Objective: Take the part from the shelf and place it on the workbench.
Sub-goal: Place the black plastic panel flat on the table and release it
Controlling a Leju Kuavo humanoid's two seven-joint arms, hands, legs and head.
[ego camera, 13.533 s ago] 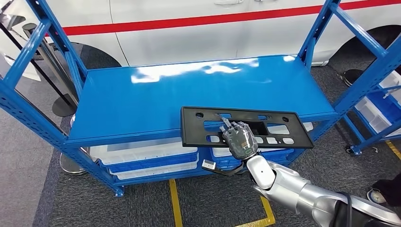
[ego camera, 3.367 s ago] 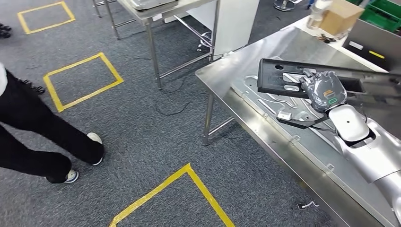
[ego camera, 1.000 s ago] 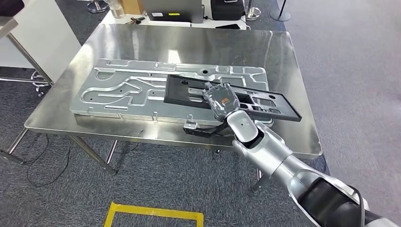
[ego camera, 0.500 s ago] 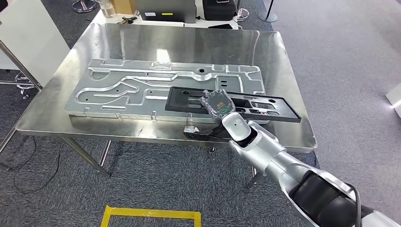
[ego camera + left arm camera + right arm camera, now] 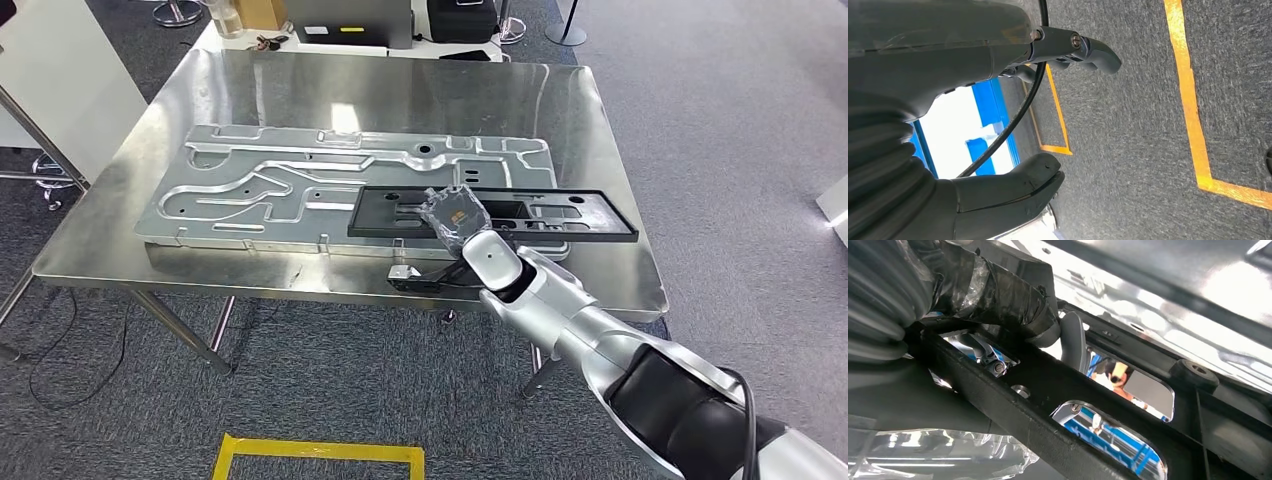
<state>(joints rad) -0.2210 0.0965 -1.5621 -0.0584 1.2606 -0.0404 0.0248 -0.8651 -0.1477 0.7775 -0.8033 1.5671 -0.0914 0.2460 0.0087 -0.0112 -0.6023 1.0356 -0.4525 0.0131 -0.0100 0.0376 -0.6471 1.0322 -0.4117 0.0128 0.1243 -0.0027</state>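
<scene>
Looking down on the steel workbench (image 5: 600,120), with the grey stamped panel (image 5: 300,185) lying flat on it. I see the black part (image 5: 560,215) held over the panel's near edge, long axis crosswise, running out to my right. Right hand (image 5: 455,213) grips it near mid-length. Left hand (image 5: 998,190) hangs at the floor, fingers apart, holding nothing.
</scene>
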